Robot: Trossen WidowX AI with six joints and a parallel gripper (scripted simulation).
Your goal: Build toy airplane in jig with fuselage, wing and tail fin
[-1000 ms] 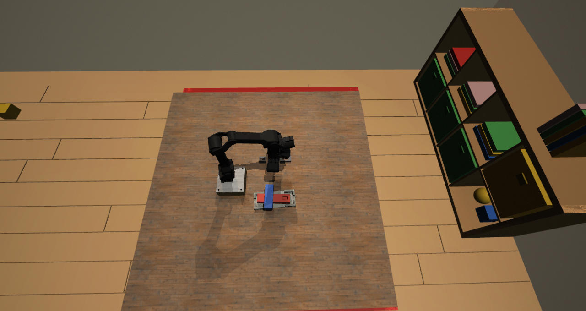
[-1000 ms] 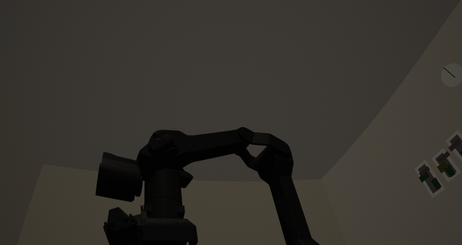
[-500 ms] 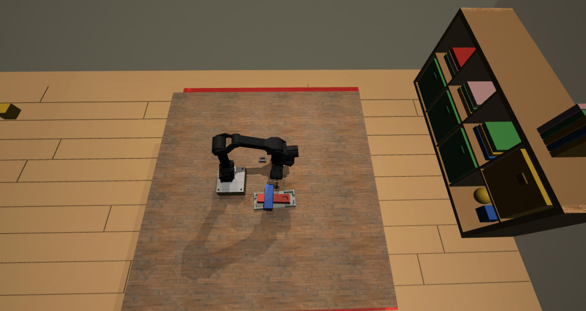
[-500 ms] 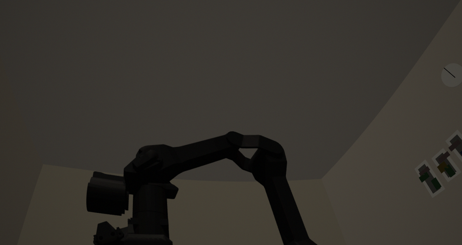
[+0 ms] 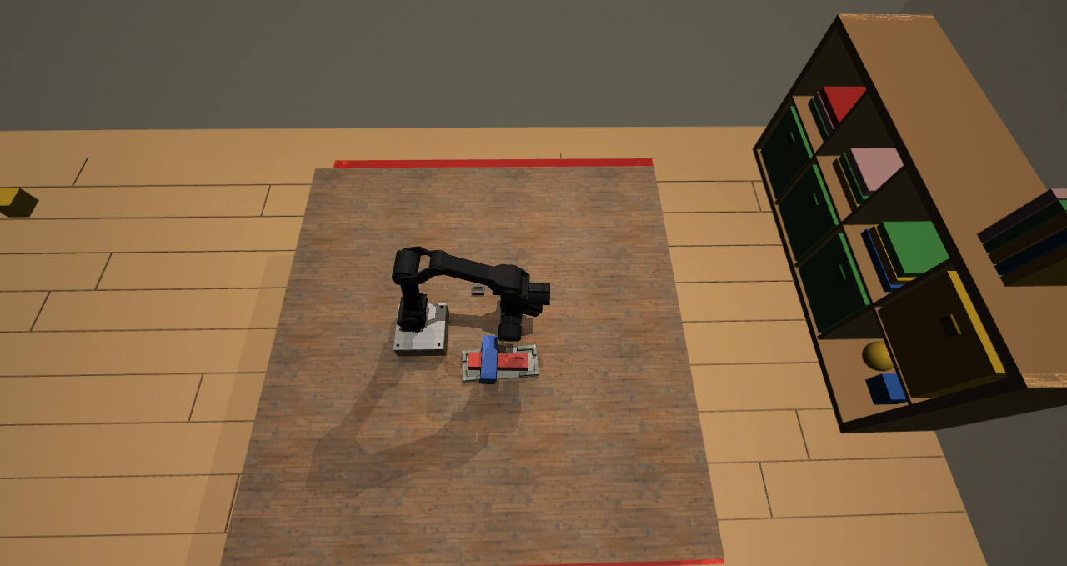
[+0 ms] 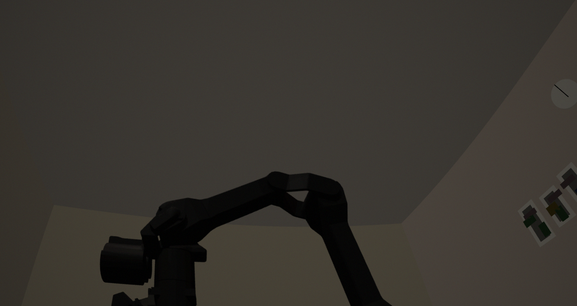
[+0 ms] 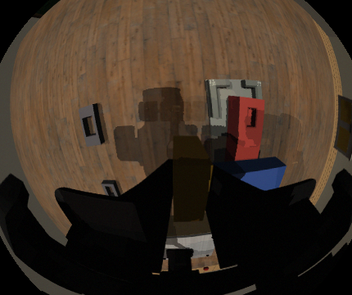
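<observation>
Because the gripper (image 7: 185, 164) grips the dark yellow tail fin (image 7: 190, 184) at lower centre of the wrist view, it should carry it rightward, square its tab above the red fuselage's (image 5: 517, 361) (image 7: 243, 127) open tail socket (image 5: 519, 358) (image 7: 251, 117), clear of the blue wing (image 5: 488, 358) (image 7: 258, 174), then lower gently. Right of centre, the grey cradle (image 5: 533, 351) (image 7: 214, 104) contains the fuselage.

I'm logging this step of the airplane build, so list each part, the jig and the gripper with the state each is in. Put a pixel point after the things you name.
Gripper (image 7: 185, 164): shut on the yellow tail fin.
Yellow tail fin (image 7: 190, 188): held, not in its socket.
Red fuselage (image 5: 512, 360) (image 7: 243, 127): lying in the jig.
Blue wing (image 5: 488, 359) (image 7: 262, 174): lying across the fuselage.
Tail socket (image 5: 518, 359) (image 7: 251, 117): unfilled.
Gray jig (image 5: 532, 373) (image 7: 218, 127): holding the fuselage.
</observation>
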